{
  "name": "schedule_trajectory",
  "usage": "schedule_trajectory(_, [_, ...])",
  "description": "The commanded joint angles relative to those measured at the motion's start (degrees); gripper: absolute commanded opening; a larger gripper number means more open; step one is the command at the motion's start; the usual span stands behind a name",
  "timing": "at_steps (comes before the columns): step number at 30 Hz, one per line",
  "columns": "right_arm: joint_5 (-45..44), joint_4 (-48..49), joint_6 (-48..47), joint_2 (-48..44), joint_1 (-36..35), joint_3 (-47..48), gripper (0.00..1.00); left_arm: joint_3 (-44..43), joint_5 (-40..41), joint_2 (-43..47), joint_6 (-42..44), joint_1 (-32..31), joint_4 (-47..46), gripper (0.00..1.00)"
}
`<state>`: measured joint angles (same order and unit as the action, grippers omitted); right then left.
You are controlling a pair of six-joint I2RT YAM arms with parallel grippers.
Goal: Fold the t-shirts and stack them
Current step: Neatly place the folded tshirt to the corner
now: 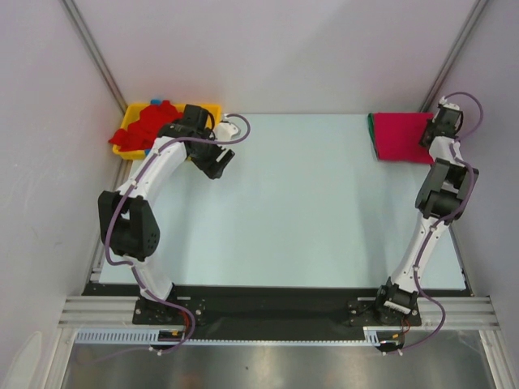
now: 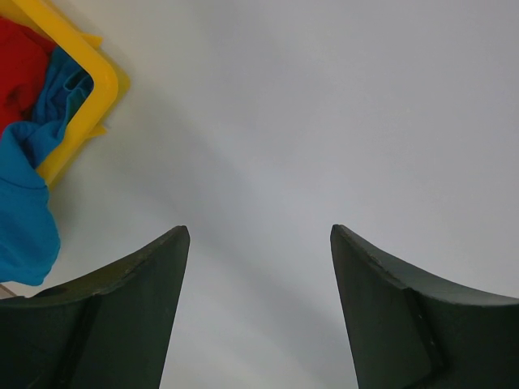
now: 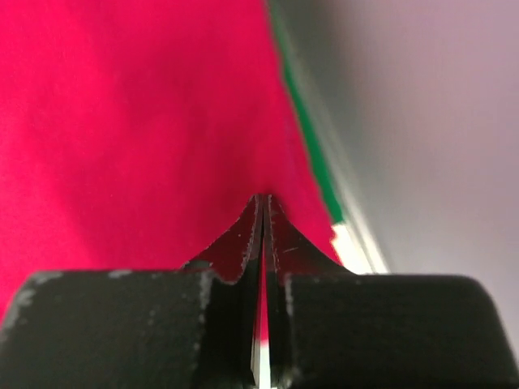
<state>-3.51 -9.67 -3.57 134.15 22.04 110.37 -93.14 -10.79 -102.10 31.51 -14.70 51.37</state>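
Your right gripper (image 3: 262,198), jaws pressed together, tips the magenta t-shirt (image 3: 122,121) stacked on a green t-shirt (image 3: 312,146) at the counter's (image 1: 308,203) far right, probably smoothing it, while your left gripper (image 2: 259,231), jaws spread, hangs beside the yellow tray (image 2: 97,77) holding the red t-shirt (image 2: 20,73) and blue t-shirt (image 2: 24,203).

My two arms are white shells linked by chunky black joints. A purple cable (image 1: 109,235) loops along my left arm (image 1: 158,166), at the left of the frame, and another runs along my right arm (image 1: 418,247) at the right. Both are bolted to black base plates (image 1: 162,312) near the bottom edge. My left gripper (image 2: 259,235) and right gripper (image 3: 262,198) have dark matte fingers (image 2: 105,324), curved inside and faintly scuffed.
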Motion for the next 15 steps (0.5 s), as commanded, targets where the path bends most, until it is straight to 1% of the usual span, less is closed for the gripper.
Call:
schedule_trajectory(1, [4.5,-2.5,-1.2,1.7,-0.4,6.3,0.00,-0.8,0.8,1.5,0.3,0.5,0.0,0.77])
schedule_trajectory(2, [4.6,-3.1,-1.5,2.3,-0.5,8.1,0.00,-0.7,0.9,1.4,0.3,0.5,0.0,0.77])
schedule_trajectory(5, [0.9,-4.0,-1.5,5.2,-0.6,12.0,0.00,-0.9,1.1,0.9,0.3,0.6,-0.1,0.77])
schedule_trajectory(10, [-10.6,-5.9,-2.6,9.5,-0.6,17.1,0.00,-1.0,1.8,0.7,0.7,0.5,0.2,0.77])
schedule_trajectory(15, [-11.0,-8.8,-3.3,10.3,-0.1,18.2,0.00,-0.8,1.9,0.7,0.7,0.5,0.1,0.77])
